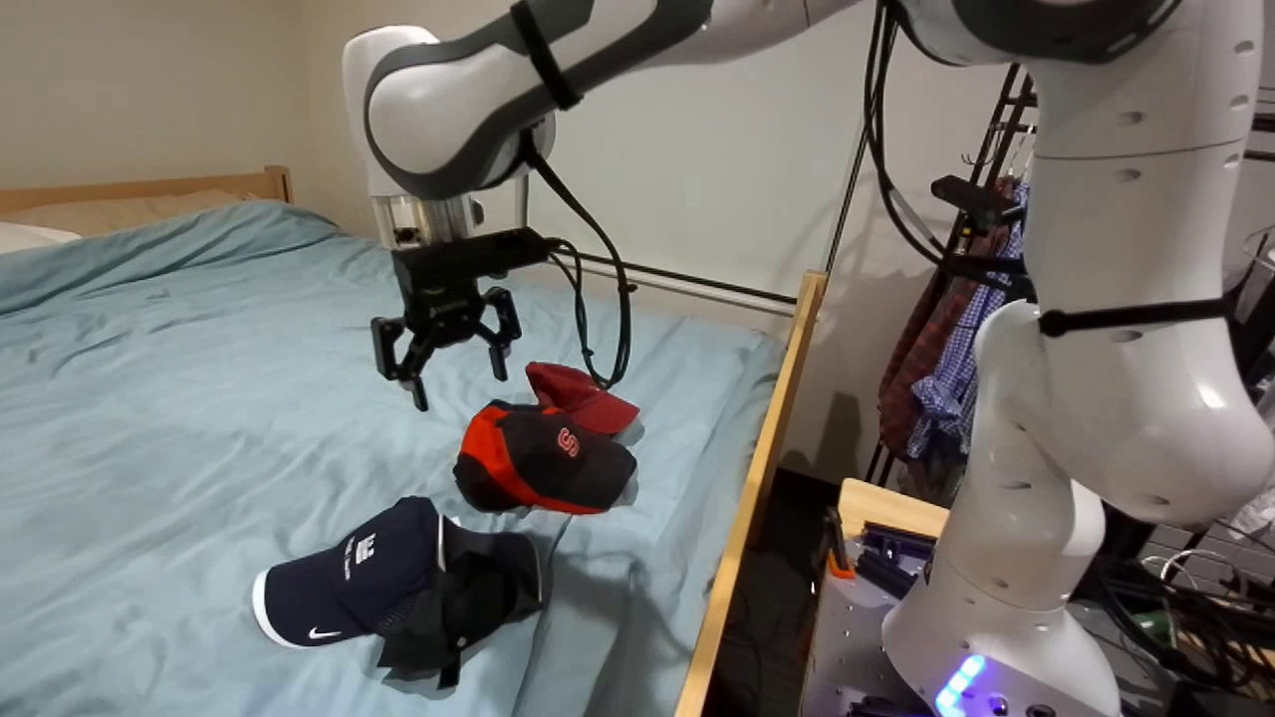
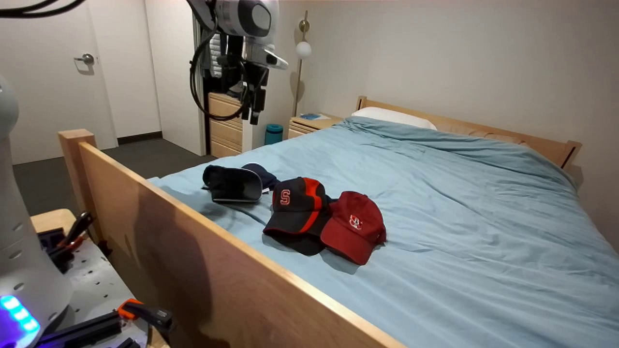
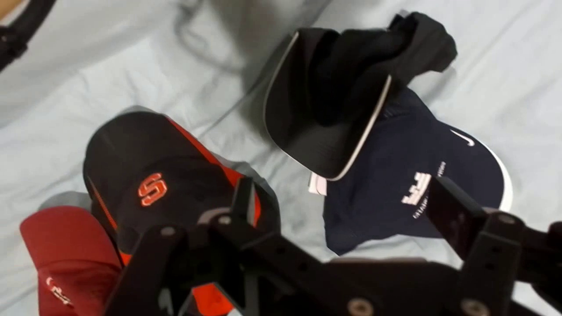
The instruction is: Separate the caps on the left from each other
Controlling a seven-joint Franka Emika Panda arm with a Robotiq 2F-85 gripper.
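Several caps lie on the blue bed sheet. A navy cap (image 1: 344, 578) with a white-edged brim touches a black cap (image 1: 468, 602), whose brim overlaps it in the wrist view (image 3: 322, 145). Beside this pair, a black cap with orange-red panels (image 2: 295, 203) touches a dark red cap (image 2: 355, 220) and partly covers it in an exterior view (image 1: 573, 393). My gripper (image 1: 460, 380) is open and empty, high above the bed. In the wrist view its fingers (image 3: 343, 193) are wide apart, in front of the black-and-red cap (image 3: 131, 153) and the navy cap (image 3: 377, 184).
The wooden footboard (image 2: 217, 251) stands between the robot base and the bed. Black cables (image 1: 618, 289) hang in a loop beside the gripper. A headboard (image 2: 512, 137) and a white pillow (image 2: 394, 116) are at the far end. A wall (image 1: 687, 159) is behind the arm.
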